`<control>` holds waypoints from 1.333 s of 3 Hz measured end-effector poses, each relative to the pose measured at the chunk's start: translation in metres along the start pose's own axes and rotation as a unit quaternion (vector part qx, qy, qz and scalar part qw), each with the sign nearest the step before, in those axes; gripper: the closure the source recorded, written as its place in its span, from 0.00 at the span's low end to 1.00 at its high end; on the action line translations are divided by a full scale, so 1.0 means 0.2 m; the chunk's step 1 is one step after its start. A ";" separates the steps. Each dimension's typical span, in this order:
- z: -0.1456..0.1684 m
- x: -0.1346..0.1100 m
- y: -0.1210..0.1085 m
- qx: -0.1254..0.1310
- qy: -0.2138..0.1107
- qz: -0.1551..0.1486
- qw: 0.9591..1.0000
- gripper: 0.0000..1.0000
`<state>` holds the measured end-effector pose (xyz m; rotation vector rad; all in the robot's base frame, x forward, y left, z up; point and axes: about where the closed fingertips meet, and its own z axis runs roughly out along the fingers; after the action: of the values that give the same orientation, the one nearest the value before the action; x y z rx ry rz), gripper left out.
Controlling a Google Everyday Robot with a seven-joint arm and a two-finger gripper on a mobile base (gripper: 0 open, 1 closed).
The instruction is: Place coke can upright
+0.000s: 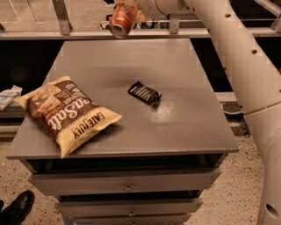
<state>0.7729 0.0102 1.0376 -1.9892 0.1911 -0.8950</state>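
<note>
The coke can (121,20), red with a silver top, is held in the air above the far edge of the grey table (175,127). It is tilted, its silver top facing down and toward the camera. My gripper (131,9) is at the top edge of the view, shut on the can, and is mostly cut off by the frame. The white arm (237,57) runs from the gripper down the right side.
A brown and yellow chip bag (66,112) lies on the table's left front. A small black snack wrapper (144,92) lies near the middle. Drawers (127,182) are under the tabletop. A black shoe (17,208) is at the bottom left floor.
</note>
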 end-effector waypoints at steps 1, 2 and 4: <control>-0.01 -0.01 -0.02 0.018 0.005 -0.016 1.000 1.00; -0.11 0.03 0.03 0.052 0.041 -0.078 0.995 1.00; -0.27 0.06 0.16 0.048 0.093 -0.198 0.975 1.00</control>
<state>0.7524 -0.0503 1.0349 -1.8823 -0.1491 -1.3217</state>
